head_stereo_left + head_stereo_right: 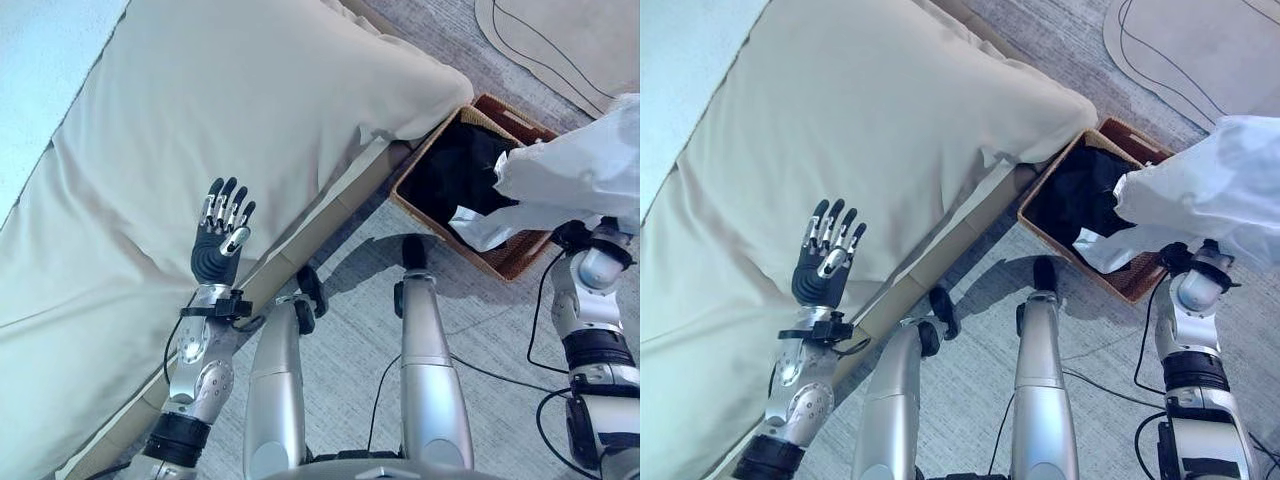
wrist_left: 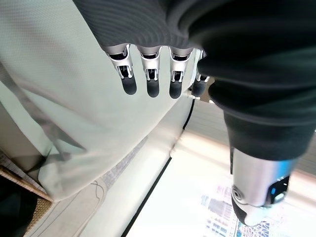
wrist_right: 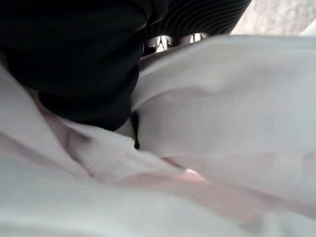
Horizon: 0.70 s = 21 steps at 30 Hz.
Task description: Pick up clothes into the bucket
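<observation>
A white garment hangs bunched in the air over the right side of a brown wicker basket that stands on the floor beside the bed. Dark clothes lie inside the basket. My right hand is under the garment, and in the right wrist view the white cloth runs between the thumb and the fingers, which grip it. My left hand is raised over the bed's edge, fingers straight and spread, with nothing in it.
A large beige duvet covers the bed on the left; its wooden frame edge runs diagonally toward the basket. Grey carpet lies in front. A pale rug with a dark outline sits at the back right.
</observation>
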{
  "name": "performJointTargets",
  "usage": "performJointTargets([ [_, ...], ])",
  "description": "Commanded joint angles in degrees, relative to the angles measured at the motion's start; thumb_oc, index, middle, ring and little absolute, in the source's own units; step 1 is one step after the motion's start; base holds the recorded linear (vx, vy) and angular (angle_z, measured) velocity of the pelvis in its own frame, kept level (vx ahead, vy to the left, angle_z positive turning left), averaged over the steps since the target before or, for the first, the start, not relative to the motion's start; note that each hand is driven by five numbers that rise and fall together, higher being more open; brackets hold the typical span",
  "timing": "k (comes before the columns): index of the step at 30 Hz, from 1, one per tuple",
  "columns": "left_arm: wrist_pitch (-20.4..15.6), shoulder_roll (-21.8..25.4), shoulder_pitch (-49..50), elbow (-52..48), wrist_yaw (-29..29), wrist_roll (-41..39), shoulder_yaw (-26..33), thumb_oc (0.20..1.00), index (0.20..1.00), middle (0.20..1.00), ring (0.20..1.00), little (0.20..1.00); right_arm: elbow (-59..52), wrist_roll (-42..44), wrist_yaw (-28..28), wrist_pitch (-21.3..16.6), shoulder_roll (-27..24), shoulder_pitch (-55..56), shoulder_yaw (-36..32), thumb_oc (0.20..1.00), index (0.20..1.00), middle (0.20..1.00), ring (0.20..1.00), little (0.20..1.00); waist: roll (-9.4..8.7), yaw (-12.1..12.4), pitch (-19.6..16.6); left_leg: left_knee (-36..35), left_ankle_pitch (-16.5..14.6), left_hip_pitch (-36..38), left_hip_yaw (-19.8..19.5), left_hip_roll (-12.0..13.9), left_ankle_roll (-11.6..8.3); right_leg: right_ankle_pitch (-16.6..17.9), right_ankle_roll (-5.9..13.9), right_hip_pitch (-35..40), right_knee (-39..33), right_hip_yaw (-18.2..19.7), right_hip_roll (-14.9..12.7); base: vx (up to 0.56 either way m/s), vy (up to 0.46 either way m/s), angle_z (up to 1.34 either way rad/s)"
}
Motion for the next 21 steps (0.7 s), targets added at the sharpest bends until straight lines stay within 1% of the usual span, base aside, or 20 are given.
performJointTargets([
  [1, -4.24, 0.72, 0.62, -3.63, 0.34, -1.02, -0.12, 1.000, 1.000, 1.000, 1.000, 1.000, 2.38, -3.01, -0.74, -1.43, -5.22, -2.87, 2.93, 0.200, 0.200, 0.200, 0.200, 0.200, 0.66, 0.01, -3.87, 7.42, -6.67, -3.47, 1.06, -2.06, 2.88, -1.78, -0.97, -2.79, 4.53, -1.09, 1.01, -0.01, 0.019, -0.07],
  [6, -4.85, 1.54, -0.33, -4.43, 0.84, -0.63, -1.22, 1.000, 1.000, 1.000, 1.000, 1.000, 9.48, -7.04, -0.51, 1.65, -6.84, -5.86, 8.77, 0.200, 0.200, 0.200, 0.200, 0.200, 1.38, 0.42, -3.74, 10.04, -7.46, -7.06, 1.19, -2.27, 3.24, -2.38, -1.24, -6.78, 7.41, -0.35, 1.39, 0.01, 0.018, 0.02],
  [7, -4.86, 1.50, -0.34, -4.44, 0.87, -0.60, -1.17, 1.000, 1.000, 1.000, 1.000, 1.000, 9.61, -7.05, -0.53, 1.63, -6.86, -6.04, 8.90, 0.200, 0.200, 0.200, 0.200, 0.200, 1.39, 0.38, -3.79, 10.13, -7.50, -7.19, 1.20, -2.25, 3.24, -2.40, -1.24, -6.91, 7.48, -0.33, 1.42, 0.00, 0.000, 0.00],
  [8, -4.90, 1.76, -0.54, -4.50, 1.02, -0.43, -1.38, 1.000, 1.000, 1.000, 1.000, 1.000, 10.79, -8.38, -0.20, 2.57, -7.12, -6.39, 10.13, 0.200, 0.200, 0.200, 0.200, 0.200, 1.43, 0.53, -3.75, 10.21, -7.50, -7.55, 1.36, -2.28, 3.28, -2.41, -1.28, -7.35, 7.66, -0.38, 1.50, 0.00, 0.000, 0.00],
  [10, -5.04, 2.15, -1.08, -4.62, 1.14, -0.34, -2.22, 1.000, 1.000, 1.000, 1.000, 1.000, 17.36, -12.56, 0.79, 5.75, -8.94, -9.42, 15.07, 0.200, 0.200, 0.200, 0.200, 0.200, 1.69, 1.08, -3.82, 11.31, -7.71, -9.22, 1.48, -2.21, 3.45, -2.45, -1.35, -9.19, 8.78, -0.12, 1.65, 0.00, 0.000, 0.00],
  [11, -5.11, 2.31, -1.17, -4.61, 1.21, -0.29, -2.55, 1.000, 1.000, 1.000, 1.000, 1.000, 19.78, -13.81, 1.04, 6.93, -9.56, -9.96, 16.39, 0.200, 0.200, 0.200, 0.200, 0.200, 1.74, 1.24, -3.78, 11.64, -7.69, -9.64, 1.32, -2.32, 3.48, -2.44, -1.42, -9.65, 9.12, 0.00, 1.72, 0.00, 0.000, 0.00],
  [12, -5.12, 2.25, -1.18, -4.60, 1.22, -0.28, -2.50, 1.000, 1.000, 1.000, 1.000, 1.000, 19.98, -13.77, 1.06, 6.87, -9.59, -10.20, 16.56, 0.200, 0.200, 0.200, 0.200, 0.200, 1.78, 1.18, -3.80, 11.71, -7.71, -9.74, 1.31, -2.31, 3.47, -2.46, -1.42, -9.76, 9.18, 0.00, 1.73, 0.00, 0.000, 0.00],
  [13, -5.21, 2.44, -1.61, -4.66, 1.59, -0.31, -2.82, 1.000, 1.000, 1.000, 1.000, 1.000, 23.07, -14.82, 1.51, 8.19, -10.14, -11.34, 18.16, 0.200, 0.200, 0.200, 0.200, 0.200, 1.88, 1.32, -3.83, 12.16, -7.66, -10.42, 1.45, -2.39, 3.51, -2.51, -1.51, -10.60, 9.82, 0.04, 1.69, 0.00, 0.000, 0.00],
  [14, -5.21, 2.40, -1.62, -4.67, 1.61, -0.30, -2.78, 1.000, 1.000, 1.000, 1.000, 1.000, 23.20, -14.79, 1.53, 8.15, -10.16, -11.51, 18.28, 0.200, 0.200, 0.200, 0.200, 0.200, 1.89, 1.28, -3.86, 12.20, -7.68, -10.50, 1.46, -2.39, 3.51, -2.53, -1.50, -10.69, 9.86, 0.06, 1.70, 0.00, 0.012, 0.05],
  [15, -5.14, 2.55, -1.82, -4.60, 1.80, -0.27, -3.07, 1.000, 1.000, 1.000, 1.000, 1.000, 26.55, -16.90, 1.88, 9.72, -10.73, -12.54, 20.07, 0.200, 0.200, 0.200, 0.200, 0.200, 1.84, 1.44, -3.85, 12.44, -7.62, -11.06, 1.54, -2.53, 3.54, -2.48, -1.53, -11.34, 10.19, 0.00, 1.59, 0.00, 0.009, 0.04],
  [16, -5.15, 2.51, -1.84, -4.59, 1.80, -0.27, -3.01, 1.000, 1.000, 1.000, 1.000, 1.000, 26.70, -16.88, 1.89, 9.67, -10.73, -12.73, 20.20, 0.200, 0.200, 0.200, 0.200, 0.200, 1.86, 1.39, -3.85, 12.47, -7.63, -11.11, 1.55, -2.52, 3.55, -2.48, -1.53, -11.39, 10.22, 0.01, 1.59, 0.00, 0.016, 0.04],
  [17, -5.01, 2.59, -2.02, -4.53, 1.87, -0.31, -3.36, 1.000, 1.000, 1.000, 1.000, 1.000, 28.99, -18.40, 2.27, 10.83, -11.25, -13.74, 21.71, 0.200, 0.200, 0.200, 0.200, 0.200, 1.75, 1.55, -3.89, 12.59, -7.58, -11.33, 1.59, -2.60, 3.58, -2.40, -1.57, -11.76, 10.52, -0.02, 1.64, 0.00, 0.000, 0.00],
  [19, -4.72, 2.88, -1.79, -4.88, 2.07, -0.08, -3.26, 1.000, 1.000, 1.000, 1.000, 1.000, 31.78, -25.15, 2.77, 13.58, -12.74, -15.80, 26.50, 0.200, 0.200, 0.200, 0.200, 0.200, 1.37, 1.51, -4.03, 13.02, -7.58, -12.00, 1.52, -2.56, 3.66, -2.23, -1.75, -12.42, 10.82, -0.10, 1.81, 0.00, 0.000, 0.00],
  [21, -4.43, 3.09, -1.57, -5.21, 2.21, 0.00, -3.22, 1.000, 1.000, 1.000, 1.000, 1.000, 33.72, -28.99, 2.52, 15.33, -13.67, -17.32, 28.52, 0.200, 0.200, 0.200, 0.200, 0.200, 1.01, 1.51, -4.20, 13.10, -7.55, -12.36, 1.67, -2.58, 3.65, -2.05, -1.82, -12.77, 10.85, -0.02, 1.98, 0.00, 0.000, 0.00],
])
